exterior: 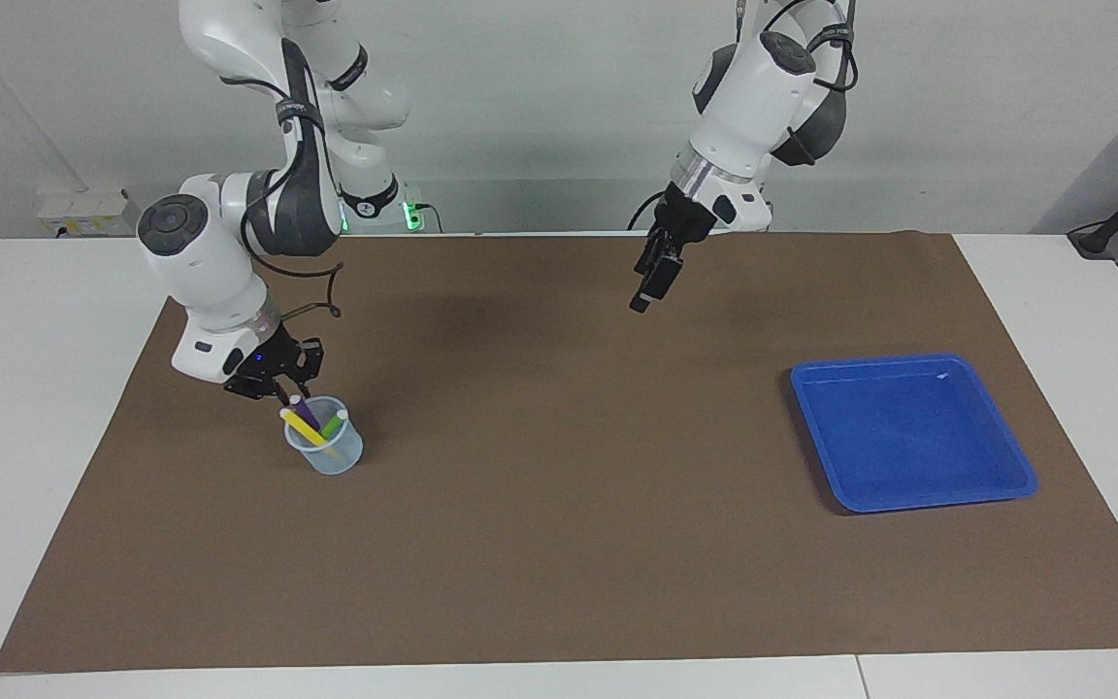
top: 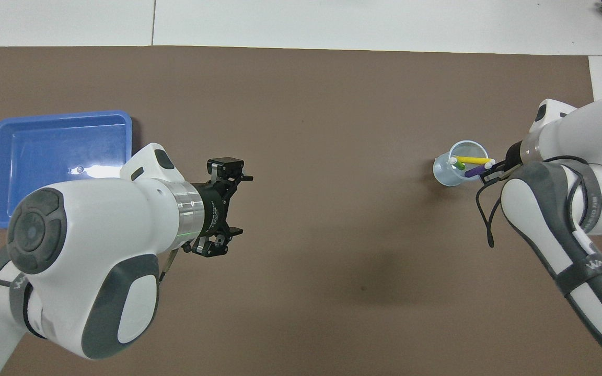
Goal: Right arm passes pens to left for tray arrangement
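- R gripper (exterior: 279, 386): low at the right arm's end of the tabletop, right at the upper end of the purple pen (exterior: 304, 408). Pale cap sits just under the jaws. Can't tell if they're clamped on it or only around it.
- Pens: all 3 stand in the small clear cup (exterior: 331, 456) on the brown mat (exterior: 559, 544). Purple is steep, its top leaning toward the robots and so up into the R jaws. Yellow pen (exterior: 303, 427) lies more slantwise across the cup; green pen (exterior: 334, 423) leans toward the left arm's end.
- Look: slim, finger-like, pale caps up, packed close. My read: a lift along purple's own axis is needed or the neighbours/cup get dragged.
- L gripper (exterior: 649, 288): waits in the air over the mat, mid-table, jaws spread wide, nothing in them. Well apart from the cup, so R arm is far nearer.
- Tray (exterior: 908, 427): blue, at the left arm's end, no pens in it yet.
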### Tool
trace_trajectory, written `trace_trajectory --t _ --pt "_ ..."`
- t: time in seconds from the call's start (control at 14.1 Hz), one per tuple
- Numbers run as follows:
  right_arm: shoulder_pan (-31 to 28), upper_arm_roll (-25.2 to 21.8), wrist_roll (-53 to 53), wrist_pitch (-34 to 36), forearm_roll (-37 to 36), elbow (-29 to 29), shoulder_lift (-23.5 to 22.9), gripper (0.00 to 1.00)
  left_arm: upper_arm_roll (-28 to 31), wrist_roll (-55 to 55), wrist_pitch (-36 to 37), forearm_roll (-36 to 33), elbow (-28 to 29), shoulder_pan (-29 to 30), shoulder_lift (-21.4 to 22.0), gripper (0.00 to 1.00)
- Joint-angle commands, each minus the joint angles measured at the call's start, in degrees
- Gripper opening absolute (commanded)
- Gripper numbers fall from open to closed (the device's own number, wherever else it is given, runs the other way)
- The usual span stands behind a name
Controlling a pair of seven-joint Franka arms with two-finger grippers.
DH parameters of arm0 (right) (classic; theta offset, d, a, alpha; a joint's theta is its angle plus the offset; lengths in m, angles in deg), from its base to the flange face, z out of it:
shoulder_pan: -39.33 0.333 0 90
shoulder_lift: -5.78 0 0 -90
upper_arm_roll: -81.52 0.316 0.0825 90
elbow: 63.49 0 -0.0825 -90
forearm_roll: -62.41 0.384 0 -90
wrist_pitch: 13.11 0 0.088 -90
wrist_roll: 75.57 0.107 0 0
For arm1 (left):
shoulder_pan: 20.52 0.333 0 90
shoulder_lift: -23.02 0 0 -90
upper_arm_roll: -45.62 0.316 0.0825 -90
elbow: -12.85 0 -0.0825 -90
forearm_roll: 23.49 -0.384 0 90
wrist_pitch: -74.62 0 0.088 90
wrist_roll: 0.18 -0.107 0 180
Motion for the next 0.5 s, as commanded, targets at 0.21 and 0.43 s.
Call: trace_trajectory --t 0.21,0.43 --pt "-0.09 0.54 2.52 -0.35 -2.03 1.19 -1.26 0.3 0.58 0.32 -1.2 1.12 2.41 -1.06 1.95 1.0" --pt "0.18 0.54 3.4 -0.17 -2.37 2.5 -1.96 0.3 0.58 0.41 -1.2 1.12 2.41 -1.06 1.95 1.0"
